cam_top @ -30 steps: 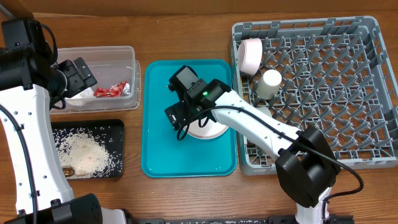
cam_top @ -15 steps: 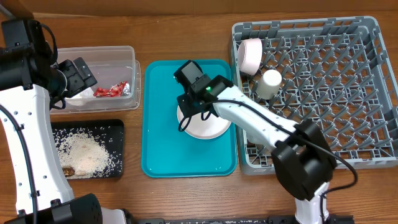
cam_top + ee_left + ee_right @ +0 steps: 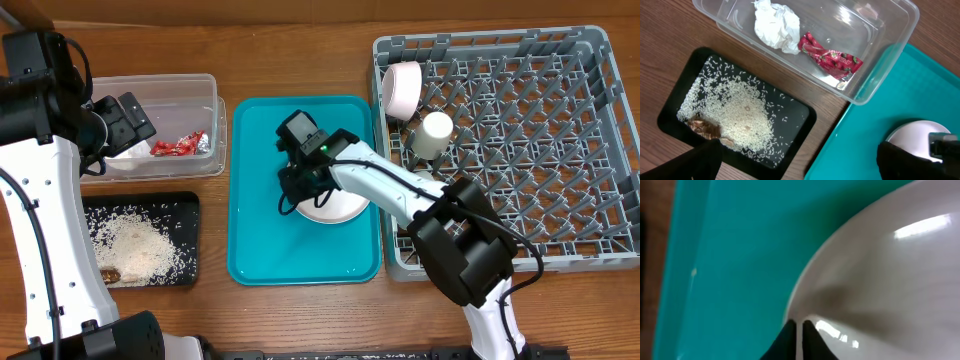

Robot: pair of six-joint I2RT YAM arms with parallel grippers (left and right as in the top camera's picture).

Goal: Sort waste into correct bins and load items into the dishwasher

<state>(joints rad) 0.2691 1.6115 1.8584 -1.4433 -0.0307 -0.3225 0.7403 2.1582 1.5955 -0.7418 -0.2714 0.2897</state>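
A white plate [image 3: 338, 209] lies on the teal tray [image 3: 258, 245]. My right gripper [image 3: 300, 192] is shut on the plate's left rim, and in the right wrist view the plate [image 3: 890, 280] has its thin edge pinched between the two black fingertips [image 3: 810, 332]. My left gripper [image 3: 125, 120] hangs open over the bins. Below it, the clear tub [image 3: 890, 30] holds the crumpled napkin [image 3: 775, 25] and the red wrapper [image 3: 830, 56]. Rice [image 3: 740, 117] is spread in the black tray [image 3: 670, 110].
The grey dish rack [image 3: 500, 40] stands at the right with a pink bowl [image 3: 402, 88] and a white cup [image 3: 435, 133] in its left part. A brown scrap [image 3: 705, 127] lies beside the rice. The right arm crosses from the rack's front corner to the teal tray.
My right gripper was open at the plate's left edge and has shut on its rim, shifting a little over the tray. The left arm has not moved.
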